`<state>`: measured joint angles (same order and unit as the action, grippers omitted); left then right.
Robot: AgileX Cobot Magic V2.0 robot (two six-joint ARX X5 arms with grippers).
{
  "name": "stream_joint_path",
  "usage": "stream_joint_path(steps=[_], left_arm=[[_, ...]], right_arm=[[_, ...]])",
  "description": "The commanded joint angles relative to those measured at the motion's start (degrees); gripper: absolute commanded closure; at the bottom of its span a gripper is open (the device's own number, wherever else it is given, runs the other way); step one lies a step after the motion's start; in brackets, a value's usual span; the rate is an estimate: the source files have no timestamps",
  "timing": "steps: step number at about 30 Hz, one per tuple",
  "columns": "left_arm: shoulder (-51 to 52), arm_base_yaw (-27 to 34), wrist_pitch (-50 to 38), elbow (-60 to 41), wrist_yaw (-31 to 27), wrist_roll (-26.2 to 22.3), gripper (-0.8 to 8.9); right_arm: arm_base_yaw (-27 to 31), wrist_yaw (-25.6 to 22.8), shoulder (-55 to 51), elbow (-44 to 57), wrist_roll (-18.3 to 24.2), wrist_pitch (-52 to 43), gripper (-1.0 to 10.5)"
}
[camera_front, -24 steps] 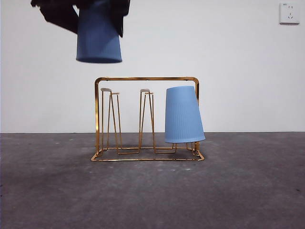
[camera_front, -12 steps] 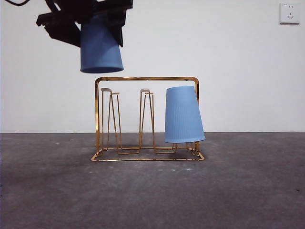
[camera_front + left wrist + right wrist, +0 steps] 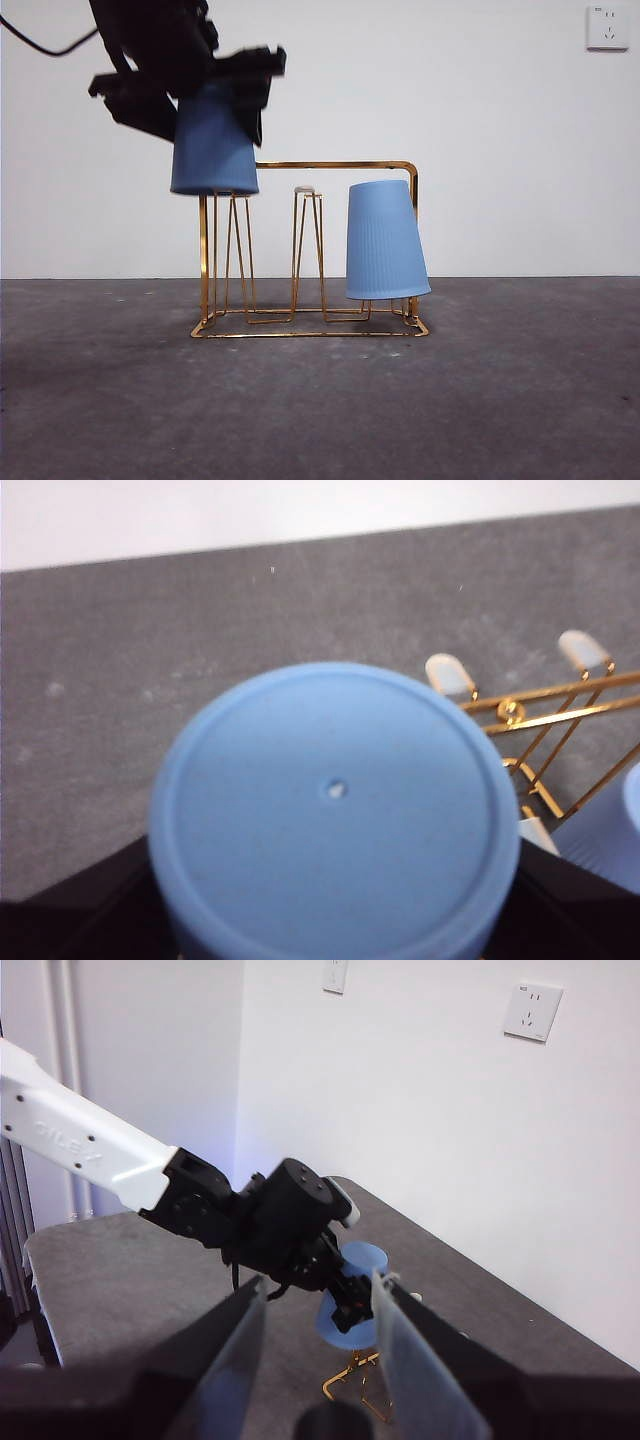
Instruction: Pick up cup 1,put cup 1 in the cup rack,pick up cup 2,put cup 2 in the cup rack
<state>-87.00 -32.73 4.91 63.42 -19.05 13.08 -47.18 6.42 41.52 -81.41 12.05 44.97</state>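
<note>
Front view: left gripper [image 3: 215, 100] clamps cup 2 [image 3: 213, 145] (upside down) over cup rack [image 3: 330, 165]; right gripper [image 3: 315, 1360] gapes.

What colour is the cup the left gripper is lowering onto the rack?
Light blue, the cup in the left gripper; clearest in the left wrist view.

The rack [image 3: 308, 250] stands on the table [image 3: 320, 400]. One cup [image 3: 385, 240] sits upside down over its right prongs. Another cup [image 3: 213, 140] hangs upside down above its left prongs [image 3: 232, 250].
</note>
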Motion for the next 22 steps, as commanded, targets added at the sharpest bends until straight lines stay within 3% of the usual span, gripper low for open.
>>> stream_joint_path(steps=[1, 22], left_arm=[[-1.6, 0.1, -1.4, -0.4, 1.0, -0.7, 8.22], [-12.8, 0.2, -3.2, -0.4, 1.5, 0.7, 8.22]], right_arm=[[0.0, -0.1, -0.1, 0.3, 0.4, -0.3, 7.6], [0.0, -1.5, 0.0, 0.3, 0.6, 0.2, 7.6]])
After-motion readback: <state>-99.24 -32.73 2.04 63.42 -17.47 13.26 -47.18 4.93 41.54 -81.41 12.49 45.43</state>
